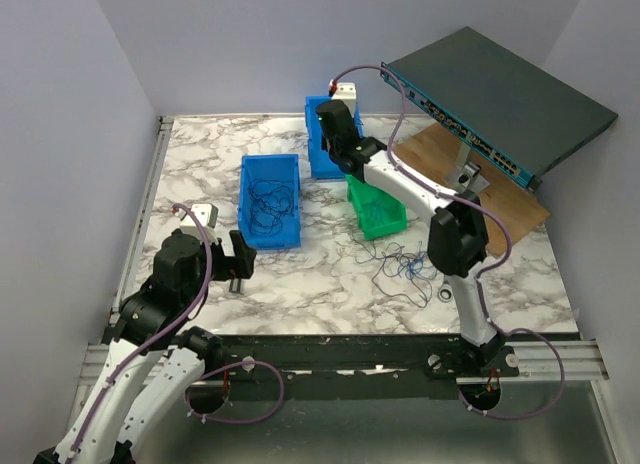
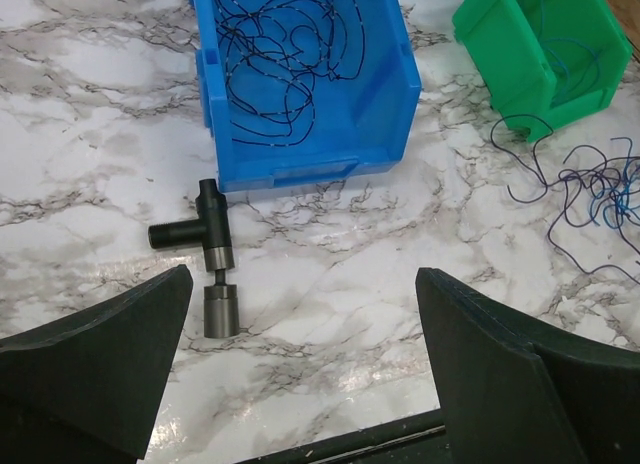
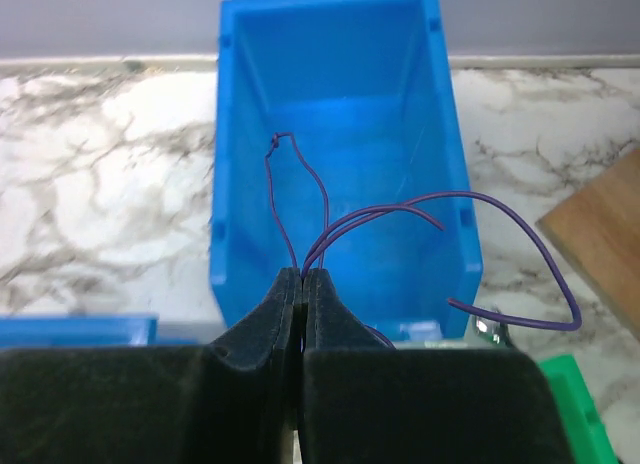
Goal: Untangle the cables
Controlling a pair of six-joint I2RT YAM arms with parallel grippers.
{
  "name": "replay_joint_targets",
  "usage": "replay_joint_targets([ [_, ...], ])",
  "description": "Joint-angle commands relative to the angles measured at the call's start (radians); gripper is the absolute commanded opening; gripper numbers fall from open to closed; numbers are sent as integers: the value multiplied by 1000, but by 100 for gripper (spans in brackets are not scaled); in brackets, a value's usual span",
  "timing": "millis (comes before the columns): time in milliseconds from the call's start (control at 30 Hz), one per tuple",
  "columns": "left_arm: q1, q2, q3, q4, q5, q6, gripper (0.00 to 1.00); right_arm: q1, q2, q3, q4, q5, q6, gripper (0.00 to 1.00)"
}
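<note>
While my right gripper (image 3: 302, 276) clamps the purple cable (image 3: 340, 224) over the blue bin (image 3: 370, 94), its rightward loop could drop outside.

Nothing I can actually read on any of my three feeds right now. The closest thing is the front strip of the dark network switch (image 1: 500, 102) in the upper right of the top view. There are tiny marks along its row of ports, but they're too small and blurry to make out. The near blue bin (image 2: 310, 169) at the top of the left wrist view and the far blue bin (image 3: 380, 104) in the right wrist view show plain plastic, no legible lettering
</note>
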Motion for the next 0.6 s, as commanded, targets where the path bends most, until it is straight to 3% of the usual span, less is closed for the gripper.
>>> replay_joint_targets([
  [0, 7, 20, -5, 13, 9, 10, 96, -53, 164, 200, -15, 49, -95, 1],
  [233, 8, 28, -9, 17, 16, 13, 96, -94, 377, 398, 67, -36, -196, 1],
  [267, 8, 31, -9, 17, 14, 13, 96, -96, 396, 410, 81, -53, -204, 6],
  [300, 8, 33, -9, 17, 15, 13, 96, -98, 413, 421, 88, -69, -213, 20],
  [333, 8, 37, -7, 15, 14, 13, 96, -99, 423, 436, 87, -93, -222, 50],
  [367, 8, 37, -7, 14, 13, 13, 96, -99, 425, 441, 85, -109, -225, 69],
  [400, 8, 40, -6, 13, 13, 13, 96, -100, 420, 443, 80, -129, -223, 78],
  [567, 8, 33, -7, 15, 17, 13, 96, -99, 296, 338, 74, -206, -189, 80],
])
